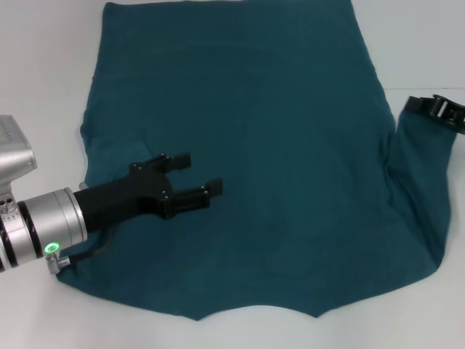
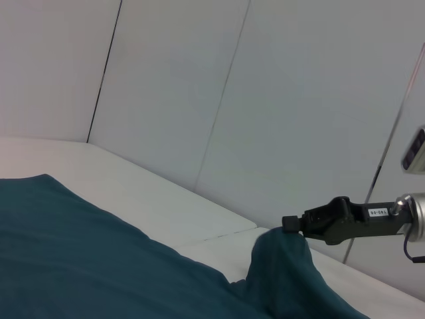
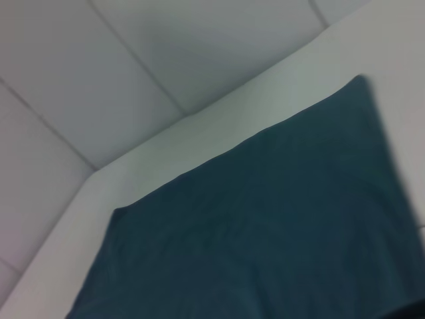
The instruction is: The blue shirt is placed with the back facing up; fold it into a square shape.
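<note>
Head view showed the blue shirt [image 1: 276, 145] spread across the bench [image 1: 43, 73] — left tool [image 1: 196, 174] released above it, right tool [image 1: 436, 109] clenched on its right-edge sleeve.

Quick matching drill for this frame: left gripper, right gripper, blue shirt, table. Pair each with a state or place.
Column 1:
1. left gripper
2. right gripper
3. blue shirt
4. table

Column 2:
A. white, under everything
B. spread flat, plain side up
C. open, over the shirt's left part
D. at the raised right sleeve, shut on it

Pairs: 1-C, 2-D, 3-B, 4-A
</note>
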Controlling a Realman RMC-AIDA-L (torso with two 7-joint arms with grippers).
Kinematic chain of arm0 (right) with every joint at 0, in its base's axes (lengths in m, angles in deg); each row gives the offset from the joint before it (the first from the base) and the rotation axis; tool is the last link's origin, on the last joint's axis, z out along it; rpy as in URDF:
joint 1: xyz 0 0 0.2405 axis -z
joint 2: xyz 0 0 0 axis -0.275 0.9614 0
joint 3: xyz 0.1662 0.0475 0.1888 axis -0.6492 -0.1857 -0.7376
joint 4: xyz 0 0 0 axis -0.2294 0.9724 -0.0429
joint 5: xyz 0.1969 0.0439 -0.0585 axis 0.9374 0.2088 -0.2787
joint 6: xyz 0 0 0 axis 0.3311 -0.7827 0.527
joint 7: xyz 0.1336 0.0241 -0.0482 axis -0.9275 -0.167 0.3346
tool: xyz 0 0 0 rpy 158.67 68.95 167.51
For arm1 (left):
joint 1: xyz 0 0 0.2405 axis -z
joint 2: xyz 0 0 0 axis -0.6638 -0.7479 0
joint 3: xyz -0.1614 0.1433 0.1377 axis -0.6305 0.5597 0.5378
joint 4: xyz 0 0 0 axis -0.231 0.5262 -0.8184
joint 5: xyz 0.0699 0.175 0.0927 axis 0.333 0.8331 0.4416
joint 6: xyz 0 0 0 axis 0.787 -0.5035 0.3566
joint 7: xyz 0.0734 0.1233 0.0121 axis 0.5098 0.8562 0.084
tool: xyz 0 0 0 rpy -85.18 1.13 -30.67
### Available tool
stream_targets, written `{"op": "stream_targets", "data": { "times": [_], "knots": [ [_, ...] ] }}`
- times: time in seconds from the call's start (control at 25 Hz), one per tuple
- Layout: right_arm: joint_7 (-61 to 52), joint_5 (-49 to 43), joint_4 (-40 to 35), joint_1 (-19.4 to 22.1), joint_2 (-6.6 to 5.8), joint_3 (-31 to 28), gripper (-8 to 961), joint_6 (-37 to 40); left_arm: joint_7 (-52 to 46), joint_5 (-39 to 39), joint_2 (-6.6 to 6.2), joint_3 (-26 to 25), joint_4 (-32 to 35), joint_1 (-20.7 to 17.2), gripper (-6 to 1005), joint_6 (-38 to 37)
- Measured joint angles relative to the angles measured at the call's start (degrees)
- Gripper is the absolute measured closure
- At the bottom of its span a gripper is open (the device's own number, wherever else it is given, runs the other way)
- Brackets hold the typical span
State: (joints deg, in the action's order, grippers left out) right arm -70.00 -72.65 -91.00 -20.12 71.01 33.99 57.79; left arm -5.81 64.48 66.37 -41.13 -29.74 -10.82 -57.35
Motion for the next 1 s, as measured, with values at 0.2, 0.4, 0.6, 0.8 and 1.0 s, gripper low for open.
{"op": "stream_targets", "data": {
  "times": [0.2, 0.4, 0.6, 0.8, 1.0],
  "knots": [
    [-2.07, 0.0, 0.2, -2.55, 0.23, 1.5, 943, -1.23, -0.12, 0.0, 0.05, -0.08, -0.04, -0.03, 100, 0.0],
    [-2.04, 0.21, 1.11, -4.56, 1.5, 1.57, 942, -5.42, -0.14, 0.0, 0.1, -0.17, -0.18, -0.35, 101, 0.53],
    [1.06, 0.59, 1.17, -5.22, 4.09, 1.39, 941, -6.94, -0.2, 0.0, 0.16, -0.35, -0.3, -0.65, 103, 1.06],
    [4.12, 2.05, 1.28, -6.2, 5.94, 1.56, 838, -7.2, -0.21, 0.0, 0.1, -0.35, -0.35, -0.72, 104, 1.46],
    [3.89, 1.75, 1.59, -5.9, 5.49, 1.63, 636, -7.12, -0.2, 0.07, 0.09, -0.35, -0.39, -0.81, 105, 1.48]
  ]
}}
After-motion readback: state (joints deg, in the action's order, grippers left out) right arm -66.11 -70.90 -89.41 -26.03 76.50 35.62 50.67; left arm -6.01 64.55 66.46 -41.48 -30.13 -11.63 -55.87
